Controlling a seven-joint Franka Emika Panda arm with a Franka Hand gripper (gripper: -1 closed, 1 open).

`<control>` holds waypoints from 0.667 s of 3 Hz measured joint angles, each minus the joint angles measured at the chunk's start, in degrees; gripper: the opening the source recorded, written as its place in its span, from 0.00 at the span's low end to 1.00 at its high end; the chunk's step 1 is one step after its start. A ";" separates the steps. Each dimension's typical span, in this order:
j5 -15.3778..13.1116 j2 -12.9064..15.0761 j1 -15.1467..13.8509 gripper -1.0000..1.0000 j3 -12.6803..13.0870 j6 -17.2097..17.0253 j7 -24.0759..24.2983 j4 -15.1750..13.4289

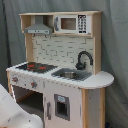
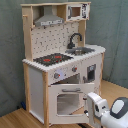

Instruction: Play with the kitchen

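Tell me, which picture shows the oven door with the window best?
The second exterior view. There the oven door faces the camera, with its window and handle plain to see, and the robot's arm is right beside it. In the first exterior view the kitchen shows mostly its top; the oven corner is shadowy behind the white arm.
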 joint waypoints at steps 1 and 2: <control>3.57 -1.28 -0.12 1.00 -0.86 -3.57 2.99 -0.18; 5.87 -1.21 -1.65 1.00 -1.52 -6.95 7.14 -1.87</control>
